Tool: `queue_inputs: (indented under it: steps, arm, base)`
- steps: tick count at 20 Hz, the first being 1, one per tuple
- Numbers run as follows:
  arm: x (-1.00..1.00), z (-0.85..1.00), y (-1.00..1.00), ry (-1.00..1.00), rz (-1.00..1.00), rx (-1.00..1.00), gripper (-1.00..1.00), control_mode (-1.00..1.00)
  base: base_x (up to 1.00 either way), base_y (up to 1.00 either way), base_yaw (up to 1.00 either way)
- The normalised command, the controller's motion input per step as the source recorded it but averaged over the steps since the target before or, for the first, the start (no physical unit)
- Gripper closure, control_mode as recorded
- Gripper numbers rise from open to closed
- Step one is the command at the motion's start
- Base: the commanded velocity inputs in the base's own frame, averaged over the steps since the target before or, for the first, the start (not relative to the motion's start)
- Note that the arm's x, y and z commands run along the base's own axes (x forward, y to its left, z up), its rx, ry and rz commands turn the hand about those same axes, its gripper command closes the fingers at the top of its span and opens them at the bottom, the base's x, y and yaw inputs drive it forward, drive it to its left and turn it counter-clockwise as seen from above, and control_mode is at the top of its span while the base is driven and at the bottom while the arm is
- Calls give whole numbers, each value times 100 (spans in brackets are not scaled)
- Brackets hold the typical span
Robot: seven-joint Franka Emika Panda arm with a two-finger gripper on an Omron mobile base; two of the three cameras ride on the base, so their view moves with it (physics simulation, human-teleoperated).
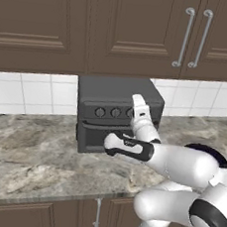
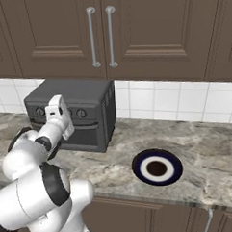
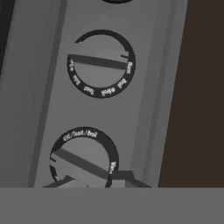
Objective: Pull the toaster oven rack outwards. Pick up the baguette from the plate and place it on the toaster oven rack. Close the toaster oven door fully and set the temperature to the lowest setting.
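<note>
Left base view: the gripper (image 1: 134,113) presses against the toaster oven (image 1: 116,113) knob row on the counter (image 1: 26,150).

Right base view: the plate (image 2: 157,167) lies well right of the oven.

Hand view: two knobs (image 3: 100,64) up close; finger spread cannot be told.

**Brown cabinets over a marbled counter**

Dark brown upper cabinets (image 1: 120,31) with raised panels hang above a backsplash of white square tiles (image 2: 184,102). Two long silver bar handles (image 2: 100,37) stand side by side on neighbouring doors. The countertop (image 1: 26,155) is grey-beige veined stone, with brown lower cabinets (image 1: 33,218) beneath it.
</note>
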Motion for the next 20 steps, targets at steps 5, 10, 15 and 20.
queue_inputs:
  steps: [5,10,15,20]
  arm:
    - [53,-28,0,2,79,-17,100,-100]
    - [54,-47,-4,6,77,-28,100,-100]
    - [57,-39,-15,6,76,-34,100,-100]
    - [55,-34,-25,7,75,-43,100,-100]
  base:
    - [0,0,0]
    - [0,0,0]
    - [0,0,0]
    - [0,0,0]
